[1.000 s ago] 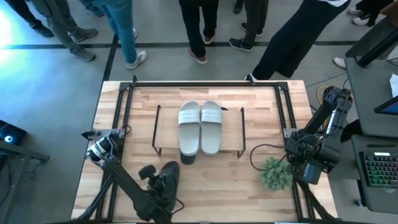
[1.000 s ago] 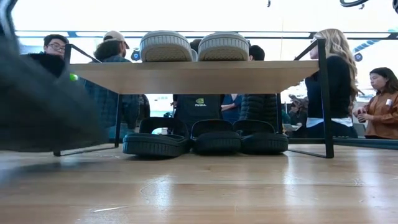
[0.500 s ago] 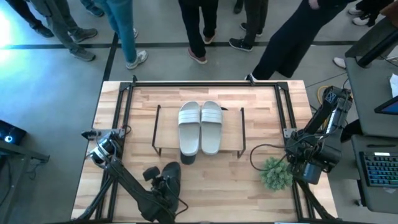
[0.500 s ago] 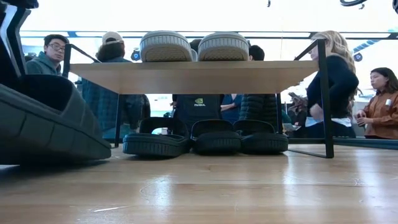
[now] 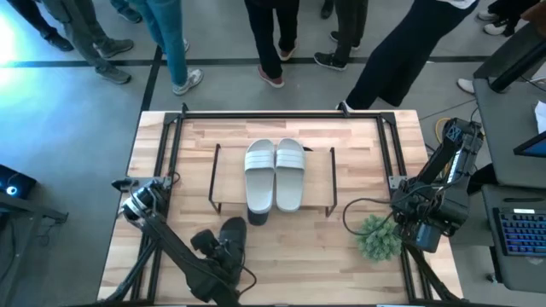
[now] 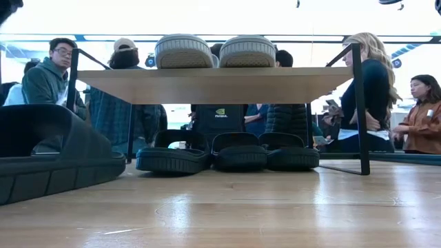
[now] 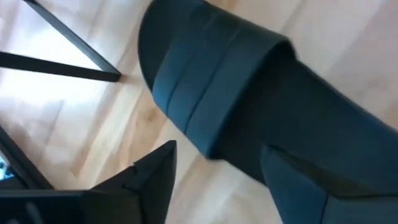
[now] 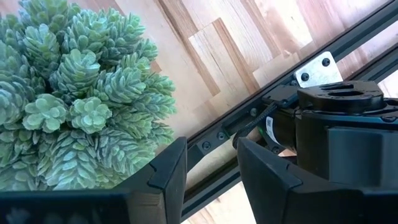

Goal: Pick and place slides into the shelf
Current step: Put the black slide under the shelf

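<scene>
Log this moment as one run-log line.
left tool: open, over black slide on table | right tool: idle by plant | shelf: five slides

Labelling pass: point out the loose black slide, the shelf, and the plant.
Loose black slide (image 6: 48, 155), low view, on its strap.
Shelf (image 6: 213, 85), low view, front edge of the top board.
Plant (image 8: 74, 93), right wrist view, middle of its foliage.

Grey slides (image 5: 275, 175) top the shelf (image 5: 320, 170); black slides (image 6: 231, 152) lie beneath.

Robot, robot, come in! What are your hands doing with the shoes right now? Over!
Left gripper open over the black slide, which lies flat on the table. Right gripper idle by the plant. Shelf front unobstructed.
</scene>
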You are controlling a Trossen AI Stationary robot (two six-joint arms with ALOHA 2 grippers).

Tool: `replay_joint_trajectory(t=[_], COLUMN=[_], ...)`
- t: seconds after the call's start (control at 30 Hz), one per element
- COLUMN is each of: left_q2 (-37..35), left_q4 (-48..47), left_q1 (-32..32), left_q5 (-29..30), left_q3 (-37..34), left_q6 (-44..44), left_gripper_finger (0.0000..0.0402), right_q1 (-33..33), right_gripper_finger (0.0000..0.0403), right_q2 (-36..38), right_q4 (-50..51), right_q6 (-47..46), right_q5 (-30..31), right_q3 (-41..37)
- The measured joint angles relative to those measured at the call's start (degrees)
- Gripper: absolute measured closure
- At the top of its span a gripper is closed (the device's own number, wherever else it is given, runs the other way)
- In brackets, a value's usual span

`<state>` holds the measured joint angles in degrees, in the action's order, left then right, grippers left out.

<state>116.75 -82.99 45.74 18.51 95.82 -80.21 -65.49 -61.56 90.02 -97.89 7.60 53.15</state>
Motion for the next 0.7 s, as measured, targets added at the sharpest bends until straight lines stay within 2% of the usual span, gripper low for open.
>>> replay_joint_trajectory(t=[0.13, 0.23, 0.3, 0.37, 0.53, 0.57, 0.7], left_q2=[-4.05, -8.10, -9.81, -9.69, -8.05, -7.64, -4.79], left_q4=[0.51, 7.68, 17.16, 23.20, 28.04, 28.71, 31.03], left_q1=[0.09, 0.44, 1.53, 2.29, 3.35, 3.68, 5.65], left_q5=[-1.95, -6.05, -7.16, -8.45, -9.11, -9.44, -13.83], left_q3=[1.58, 1.61, 0.08, -1.40, -2.97, -3.10, -3.13], left_q6=[0.03, 0.06, -0.53, -3.60, -15.52, -17.79, -25.05], left_gripper_finger=[0.0173, 0.0180, 0.0204, 0.0247, 0.0379, 0.0389, 0.0386], right_q1=[0.01, 0.01, 0.01, 0.00, 0.03, 0.02, 0.02], right_gripper_finger=[0.0268, 0.0268, 0.0268, 0.0268, 0.0268, 0.0268, 0.0268], right_q2=[0.00, 0.00, 0.00, 0.00, -0.02, -0.02, 0.02], right_q4=[-0.04, -0.01, 0.01, -0.01, 0.00, 0.02, 0.02], right_q6=[0.40, 0.89, 0.90, 0.65, 0.52, 0.34, -1.61], right_q5=[0.00, 0.04, 0.54, 1.83, 3.11, 3.06, 2.63], right_q3=[0.00, 0.00, 0.00, 0.00, 0.00, 0.00, 0.00])
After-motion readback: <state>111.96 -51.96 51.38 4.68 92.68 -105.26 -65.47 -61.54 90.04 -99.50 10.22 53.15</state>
